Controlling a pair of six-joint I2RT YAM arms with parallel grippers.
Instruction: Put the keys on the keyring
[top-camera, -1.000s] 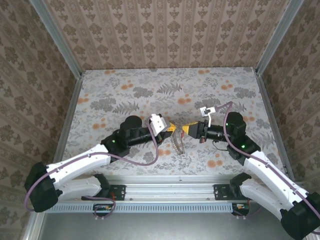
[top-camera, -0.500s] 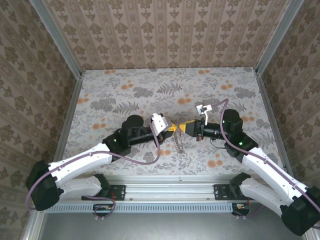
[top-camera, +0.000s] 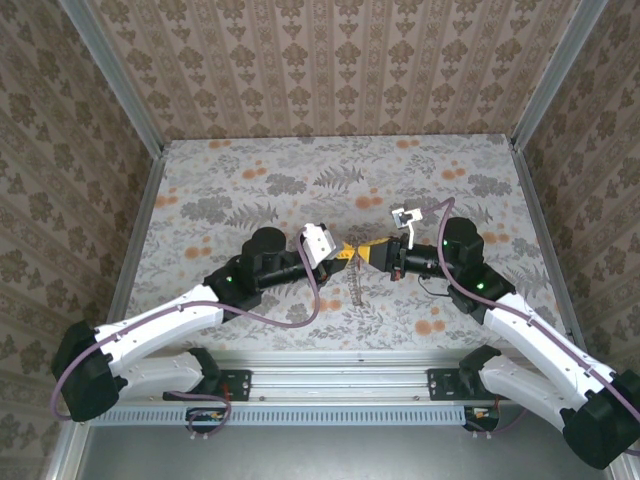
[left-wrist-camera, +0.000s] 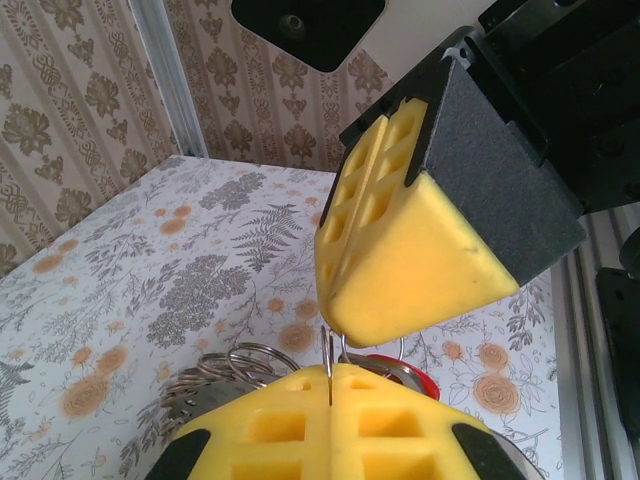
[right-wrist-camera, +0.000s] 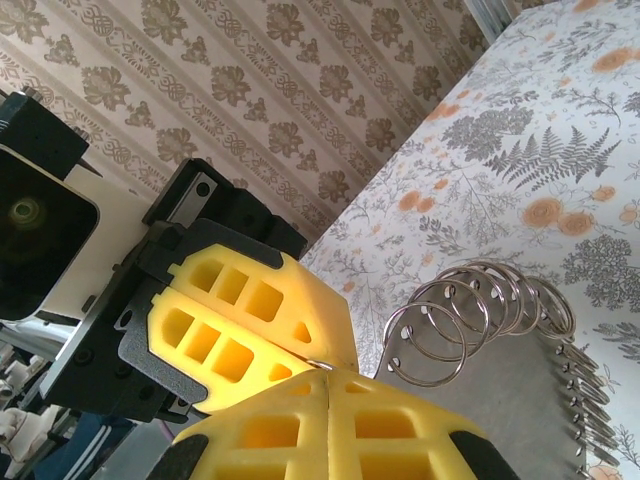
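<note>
My left gripper (top-camera: 350, 256) and right gripper (top-camera: 371, 256) meet tip to tip above the middle of the table. In the left wrist view the left gripper (left-wrist-camera: 329, 372) is shut on a thin silver wire of the keyring (left-wrist-camera: 327, 350), which rises to the tip of the right gripper's yellow pads (left-wrist-camera: 400, 260). The red head of the key (left-wrist-camera: 412, 379) lies just behind the left pads, under the right gripper. In the right wrist view the right gripper (right-wrist-camera: 328, 372) is shut, with a sliver of keyring wire (right-wrist-camera: 320, 364) at its tip, touching the left gripper's pads (right-wrist-camera: 240, 320).
A grey metal strip carrying several silver split rings (right-wrist-camera: 480, 320) (top-camera: 357, 286) hangs below the two grippers; its rings (left-wrist-camera: 235, 362) lie left of the left pads. The floral table (top-camera: 250, 190) is walled on three sides, and an aluminium rail (top-camera: 330, 375) runs along its near edge.
The right gripper has moved left until its tip meets the left gripper's. The strip of rings below them now hangs straighter down.
</note>
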